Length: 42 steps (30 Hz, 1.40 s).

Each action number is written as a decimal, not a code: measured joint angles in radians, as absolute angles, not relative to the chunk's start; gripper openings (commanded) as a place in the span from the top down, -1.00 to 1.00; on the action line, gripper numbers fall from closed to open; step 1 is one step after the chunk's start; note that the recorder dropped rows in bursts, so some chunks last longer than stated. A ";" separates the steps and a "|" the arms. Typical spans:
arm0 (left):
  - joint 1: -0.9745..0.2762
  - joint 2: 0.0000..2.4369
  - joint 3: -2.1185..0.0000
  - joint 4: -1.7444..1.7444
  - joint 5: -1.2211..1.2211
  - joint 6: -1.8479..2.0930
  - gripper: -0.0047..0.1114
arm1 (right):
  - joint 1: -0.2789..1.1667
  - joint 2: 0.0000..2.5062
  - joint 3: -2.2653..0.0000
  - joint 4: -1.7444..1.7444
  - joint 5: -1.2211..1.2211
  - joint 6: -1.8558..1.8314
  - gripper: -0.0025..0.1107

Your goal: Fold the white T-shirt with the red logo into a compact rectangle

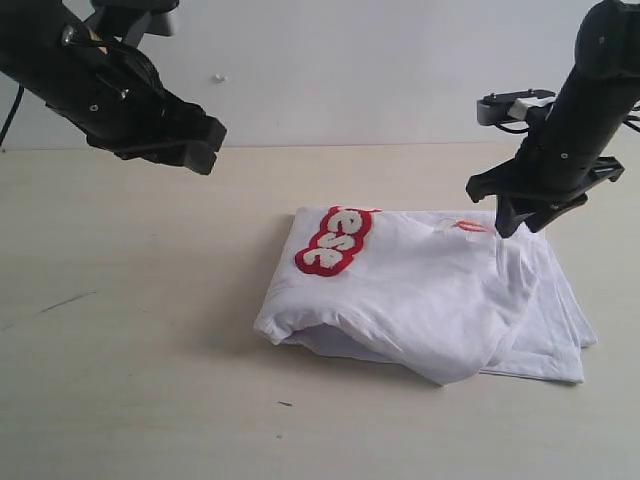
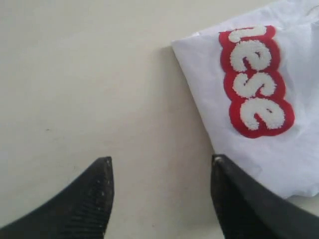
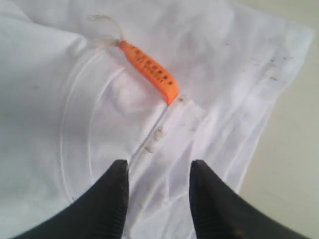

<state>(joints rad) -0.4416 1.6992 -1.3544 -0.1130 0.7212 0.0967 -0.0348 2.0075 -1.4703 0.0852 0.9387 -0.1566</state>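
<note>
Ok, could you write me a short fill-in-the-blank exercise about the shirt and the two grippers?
1. The fuzzy letters on the red logo are ____ in colour.
2. The neck tag of the white T-shirt is ____ in colour.
3. The left gripper and the right gripper are not shut but ____.

Missing words: white; orange; open.

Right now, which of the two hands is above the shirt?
The right hand, above the white T-shirt near its orange tag; the left hand is over the table.

"ese" on red logo (image 2: 256,82), white T-shirt (image 1: 420,290)
</note>
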 measured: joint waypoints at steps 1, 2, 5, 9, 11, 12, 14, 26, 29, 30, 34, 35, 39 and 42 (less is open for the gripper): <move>-0.442 1.699 -1.354 -0.115 0.721 0.099 -0.05 | -0.035 2.007 -1.470 0.072 0.941 -0.139 0.21; -0.442 1.699 -1.352 -0.121 0.721 0.101 -0.05 | -0.035 2.007 -1.470 0.064 0.945 -0.129 0.18; -0.446 1.715 -1.346 -0.137 0.721 0.126 -0.05 | -0.035 2.007 -1.470 0.076 0.977 -0.119 -0.09; -0.447 1.726 -1.337 -0.147 0.723 0.141 -0.05 | -0.035 2.019 -1.456 0.093 1.016 -0.116 -0.26; -0.447 1.721 -1.337 -0.149 0.723 0.143 -0.05 | -0.035 2.030 -1.415 0.078 0.998 -0.093 -0.25; -0.447 1.713 -1.337 -0.150 0.723 0.145 -0.05 | -0.035 2.037 -1.394 0.072 0.982 -0.083 -0.23; -0.447 1.700 -1.337 -0.151 0.719 0.145 -0.05 | -0.035 2.057 -1.368 0.077 0.968 -0.074 -0.23; -0.447 1.689 -1.337 -0.167 0.715 0.145 -0.05 | -0.035 2.096 -1.354 0.346 0.954 -0.248 -0.22; -0.447 1.689 -1.337 -0.167 0.715 0.146 -0.05 | -0.035 2.103 -1.354 0.338 0.954 -0.250 -0.06; -0.447 1.689 -1.337 -0.170 0.715 0.146 -0.05 | -0.035 2.108 -1.354 0.335 0.954 -0.250 0.04; -0.447 1.689 -1.337 -0.170 0.715 0.146 -0.05 | -0.037 2.127 -1.363 0.321 0.962 -0.250 0.57; -0.447 1.689 -1.337 -0.170 0.715 0.146 -0.05 | -0.037 2.131 -1.366 0.318 0.967 -0.252 0.74; -0.447 1.689 -1.337 -0.170 0.715 0.146 -0.05 | -0.037 2.136 -1.380 0.321 0.991 -0.287 0.96; -0.447 1.689 -1.337 -0.170 0.715 0.146 -0.05 | -0.037 2.123 -1.392 0.323 1.001 -0.297 0.96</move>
<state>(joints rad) -0.4475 1.6894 -1.3370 -0.1695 0.7153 0.1463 -0.0369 2.1234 -1.3924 0.3229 1.0005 -0.2969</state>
